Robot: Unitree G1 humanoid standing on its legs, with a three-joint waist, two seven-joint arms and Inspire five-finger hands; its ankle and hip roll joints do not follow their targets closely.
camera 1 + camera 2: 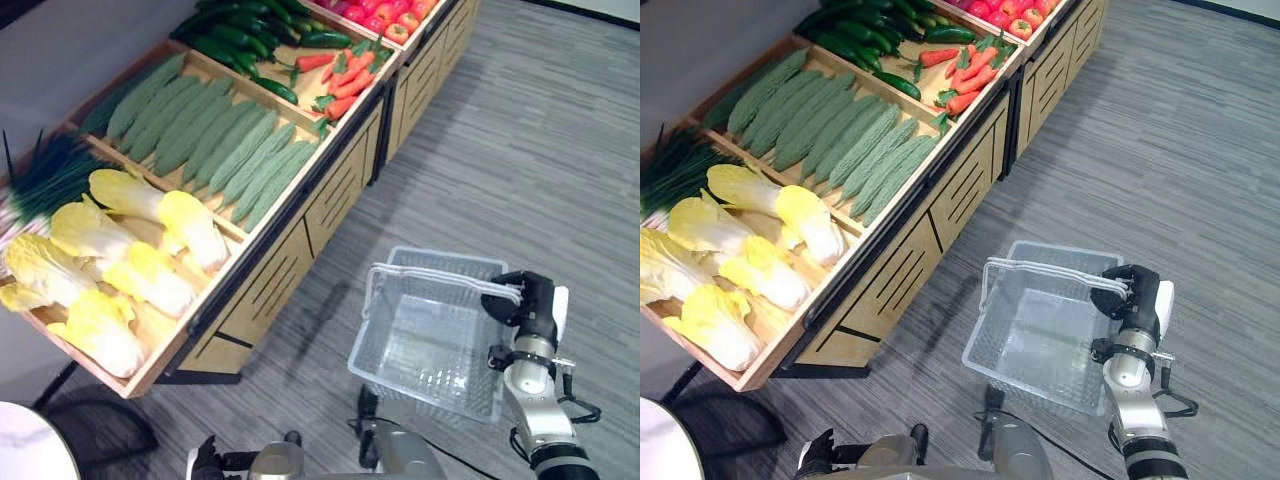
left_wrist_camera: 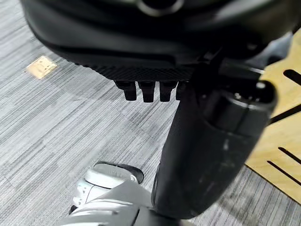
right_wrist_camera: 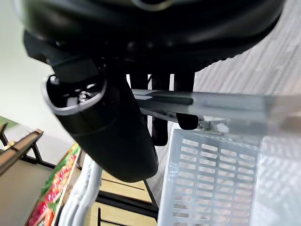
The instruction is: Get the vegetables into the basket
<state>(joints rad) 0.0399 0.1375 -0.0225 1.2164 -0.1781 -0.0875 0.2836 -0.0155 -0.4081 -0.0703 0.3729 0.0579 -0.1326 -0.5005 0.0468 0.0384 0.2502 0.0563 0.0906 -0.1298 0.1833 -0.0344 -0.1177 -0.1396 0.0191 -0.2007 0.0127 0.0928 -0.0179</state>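
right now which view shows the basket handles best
The left eye view: the white handles arch across the clear basket into the right hand. The right eye view shows the same. The right wrist view shows them close, partly hidden by fingers.

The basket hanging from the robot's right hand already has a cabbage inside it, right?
No. The basket does hang from the right hand by its handles, but it is empty, as the left eye view shows. The cabbages all lie on the wooden stand.
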